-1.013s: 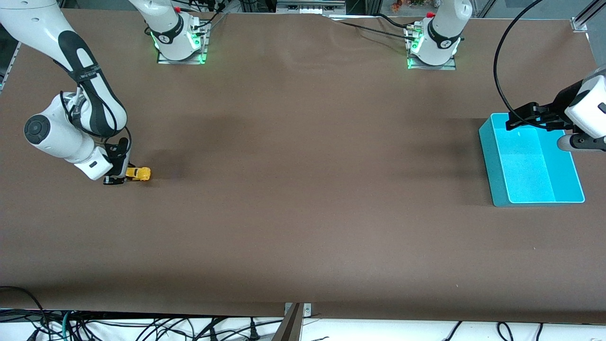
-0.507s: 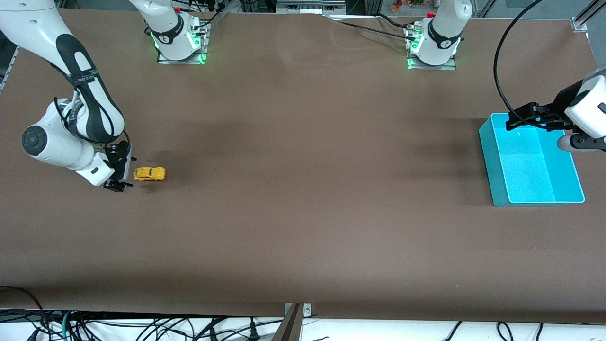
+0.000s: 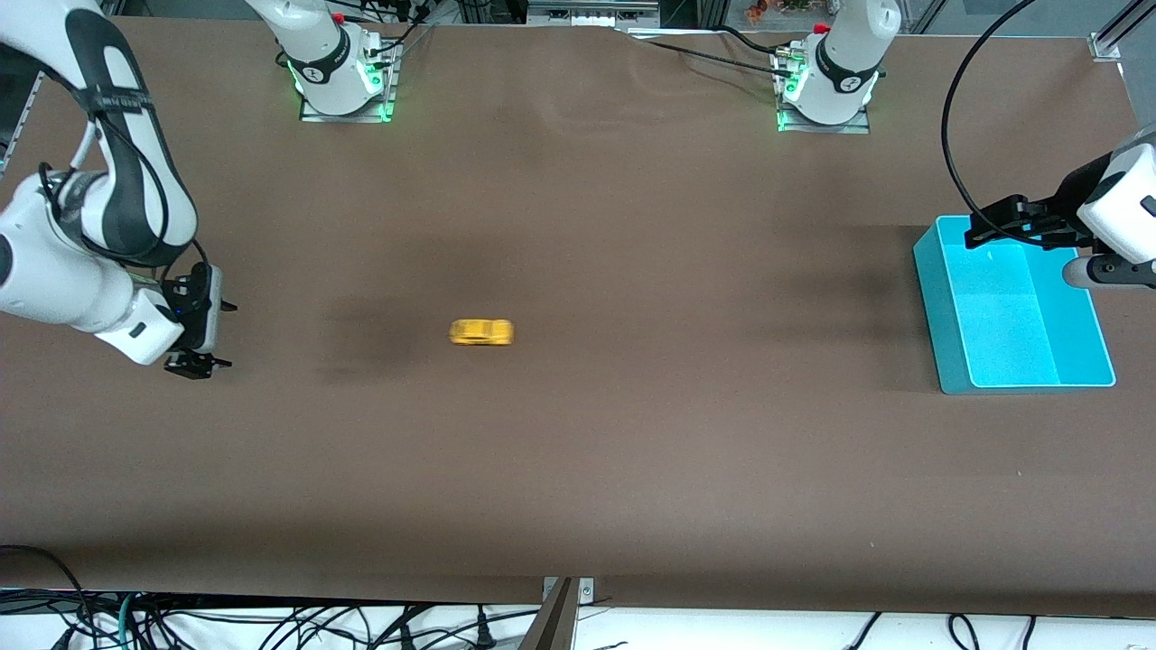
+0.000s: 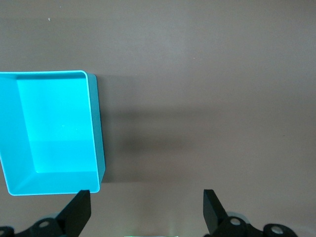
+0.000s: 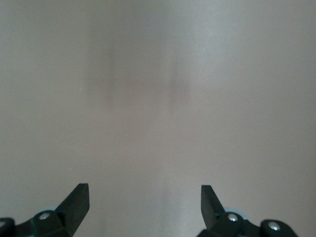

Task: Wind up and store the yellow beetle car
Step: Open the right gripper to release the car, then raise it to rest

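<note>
One yellow beetle car (image 3: pixel 481 332) stands alone on the brown table (image 3: pixel 578 469), around the middle of its length, well apart from both grippers and smeared as if rolling. Judged from that, winding looks done and the car released; storing is not yet done. One turquoise bin (image 3: pixel 1013 307), empty, sits at the left arm's end.

The right gripper (image 3: pixel 197 336) hangs low over the table at the right arm's end, jaws apart and holding nothing. The left gripper (image 3: pixel 998 226) waits above the bin's rim, jaws likewise spread and empty.

Count: one car, one bin, two arms.
</note>
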Controlling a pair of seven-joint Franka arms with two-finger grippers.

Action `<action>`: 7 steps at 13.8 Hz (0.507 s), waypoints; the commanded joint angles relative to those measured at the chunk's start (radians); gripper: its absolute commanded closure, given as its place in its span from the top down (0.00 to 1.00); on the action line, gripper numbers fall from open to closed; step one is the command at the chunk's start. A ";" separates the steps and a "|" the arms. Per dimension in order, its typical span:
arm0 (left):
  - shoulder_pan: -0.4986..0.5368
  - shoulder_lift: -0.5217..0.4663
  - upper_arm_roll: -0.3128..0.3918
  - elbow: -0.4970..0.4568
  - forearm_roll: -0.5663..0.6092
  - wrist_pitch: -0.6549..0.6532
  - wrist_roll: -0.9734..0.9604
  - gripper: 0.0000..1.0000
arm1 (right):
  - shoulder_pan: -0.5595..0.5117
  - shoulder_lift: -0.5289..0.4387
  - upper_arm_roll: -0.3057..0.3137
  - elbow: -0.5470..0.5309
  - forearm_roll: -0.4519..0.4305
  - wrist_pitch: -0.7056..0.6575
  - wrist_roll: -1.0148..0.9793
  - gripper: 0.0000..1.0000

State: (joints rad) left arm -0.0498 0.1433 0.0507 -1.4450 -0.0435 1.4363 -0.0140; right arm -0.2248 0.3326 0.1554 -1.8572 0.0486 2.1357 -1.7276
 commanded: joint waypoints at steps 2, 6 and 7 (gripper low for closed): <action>0.002 0.004 -0.002 0.011 0.008 0.001 0.019 1.00 | -0.007 -0.139 0.036 -0.011 -0.004 -0.069 0.241 1.00; -0.010 0.004 -0.005 0.011 0.008 0.001 0.019 1.00 | -0.005 -0.211 0.058 0.010 -0.010 -0.146 0.475 1.00; -0.010 0.004 -0.006 0.011 0.008 0.001 0.020 1.00 | -0.005 -0.230 0.059 0.009 -0.010 -0.160 0.568 1.00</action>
State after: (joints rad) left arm -0.0565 0.1439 0.0471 -1.4450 -0.0435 1.4363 -0.0140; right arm -0.2232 0.1352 0.2075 -1.8509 0.0482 2.0143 -1.2954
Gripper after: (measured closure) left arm 0.000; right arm 0.000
